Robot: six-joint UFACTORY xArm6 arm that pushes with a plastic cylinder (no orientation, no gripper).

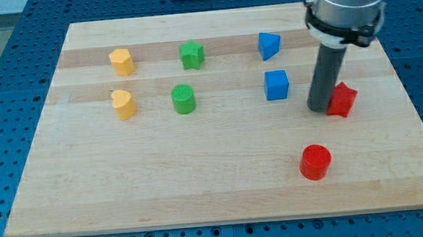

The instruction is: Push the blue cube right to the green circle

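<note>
The blue cube [276, 85] sits right of the board's middle. The green circle, a short green cylinder [184, 99], stands well to the cube's left, with bare board between them. My tip [318, 109] is at the end of the dark rod, to the right of the blue cube and a little lower in the view. It stands against the left side of a red star-shaped block [341, 99]. A gap separates the tip from the blue cube.
A blue triangular block [268, 45] lies above the cube. A green star [191, 55] lies above the green circle. Two yellow blocks [122, 62] [124, 104] sit at the left. A red cylinder [315, 161] stands at the lower right. The wooden board [201, 186] ends near every side.
</note>
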